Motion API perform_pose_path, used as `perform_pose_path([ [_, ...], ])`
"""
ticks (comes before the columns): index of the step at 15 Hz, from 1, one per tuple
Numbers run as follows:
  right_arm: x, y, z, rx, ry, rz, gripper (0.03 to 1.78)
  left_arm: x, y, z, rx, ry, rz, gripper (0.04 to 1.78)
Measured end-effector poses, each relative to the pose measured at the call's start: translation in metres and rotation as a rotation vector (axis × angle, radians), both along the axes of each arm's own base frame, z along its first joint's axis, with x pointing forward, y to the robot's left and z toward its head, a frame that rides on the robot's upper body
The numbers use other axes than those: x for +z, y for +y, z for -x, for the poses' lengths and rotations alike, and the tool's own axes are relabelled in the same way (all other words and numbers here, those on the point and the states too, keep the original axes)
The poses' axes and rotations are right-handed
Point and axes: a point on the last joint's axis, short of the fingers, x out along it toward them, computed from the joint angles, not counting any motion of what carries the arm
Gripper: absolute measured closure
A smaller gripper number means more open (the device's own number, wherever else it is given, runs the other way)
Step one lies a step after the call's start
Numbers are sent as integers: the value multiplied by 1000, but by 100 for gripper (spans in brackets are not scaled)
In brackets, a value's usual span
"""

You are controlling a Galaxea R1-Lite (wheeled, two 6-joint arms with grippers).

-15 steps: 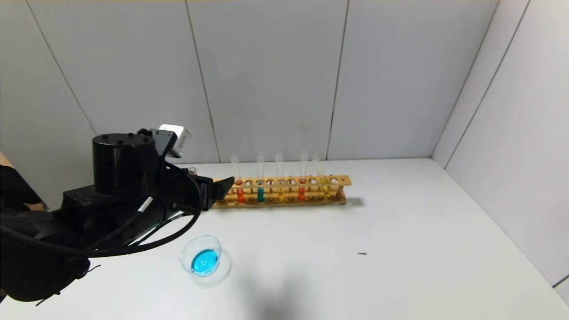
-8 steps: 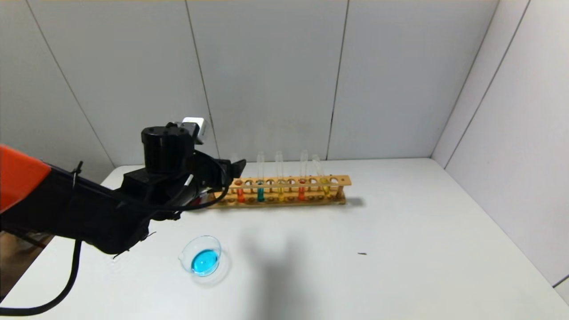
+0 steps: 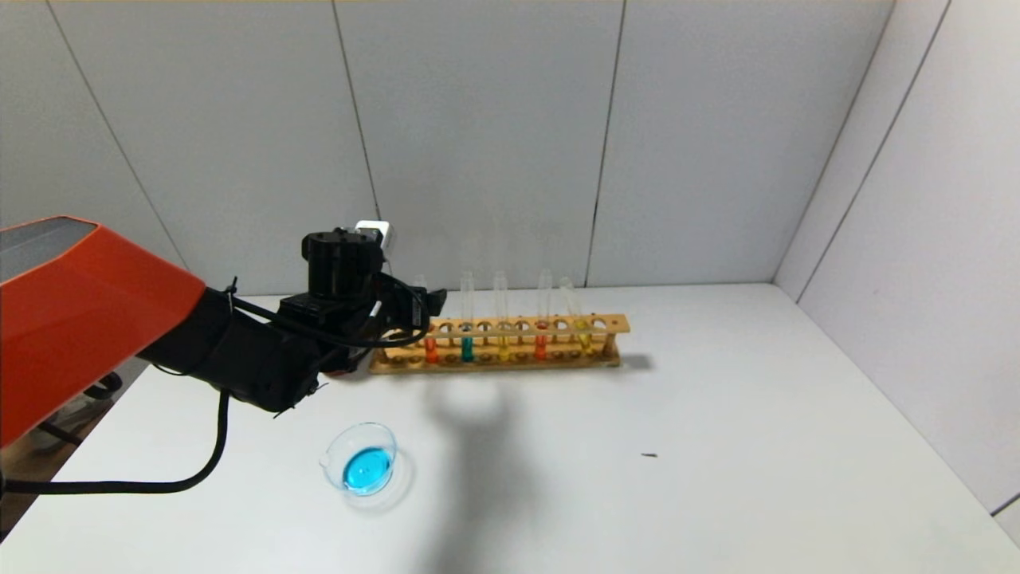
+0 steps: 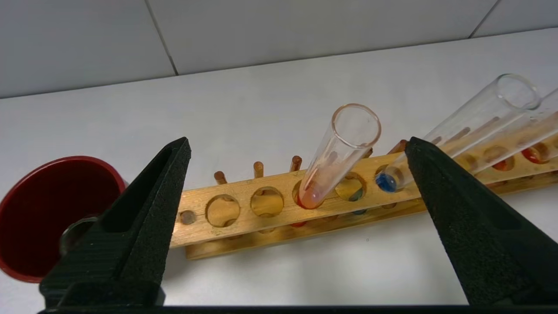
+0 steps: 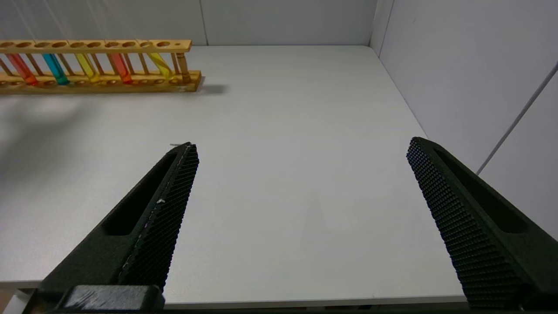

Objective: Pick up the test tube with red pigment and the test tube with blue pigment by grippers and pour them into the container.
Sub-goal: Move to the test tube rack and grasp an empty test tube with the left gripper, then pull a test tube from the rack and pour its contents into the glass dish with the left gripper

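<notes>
Rack [image 3: 498, 344]: wooden, long, at the back of the table [image 3: 717, 414]; landmark for all entries below.

Left gripper [image 3: 414, 307]: at the rack's left end, raised to the level of the tube mouths, jaws spread wide and empty. In the left wrist view the gripper [image 4: 296, 174] frames the red tube between its two fingers.

Red tube [image 4: 335, 157]: upright with a slight lean in a hole near the rack's left end; a little orange-red liquid at the bottom. Same tube in the head view [image 3: 430, 339].

Blue tube [image 3: 467, 335]: in the rack, just right of the red tube; liquid looks teal. Close enough to the right-hand finger in the wrist view to be at risk of a knock.

Dish [image 3: 362, 462]: in front of the rack's left end, well apart from it; already holds blue liquid.

Red cup [image 4: 56, 213]: just off the rack's left end.

Right gripper [image 5: 301, 187]: parked in front of the rack's right end, jaws wide apart, holding nothing.

Step in hand, as judged: grasp the red tube. Handling notes:
- Centre the jaws on the glass above the rack's top bar.
- Keep the outer finger off the blue tube.
- Close gently; thin glass.
- Lift straight up along the tube's axis until the round bottom clears the holes.
</notes>
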Motion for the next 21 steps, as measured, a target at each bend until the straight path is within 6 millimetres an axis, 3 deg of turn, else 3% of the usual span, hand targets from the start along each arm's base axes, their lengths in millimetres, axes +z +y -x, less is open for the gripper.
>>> perform_pose_path([
  [3, 0, 0, 0, 0, 0, 0, 6, -5, -1, -10, 4, -3, 3, 37],
  [8, 0, 0, 0, 0, 0, 0, 6, -14, -5, -17, -1, 5, 1, 123],
  [10, 0, 0, 0, 0, 0, 0, 6, -15, -6, -17, -4, 8, 0, 148],
  [17, 0, 0, 0, 0, 0, 0, 6, -14, -9, -15, -10, 5, -4, 152],
  [21, 0, 0, 0, 0, 0, 0, 6, 12, -13, -5, -33, -53, -12, 152],
])
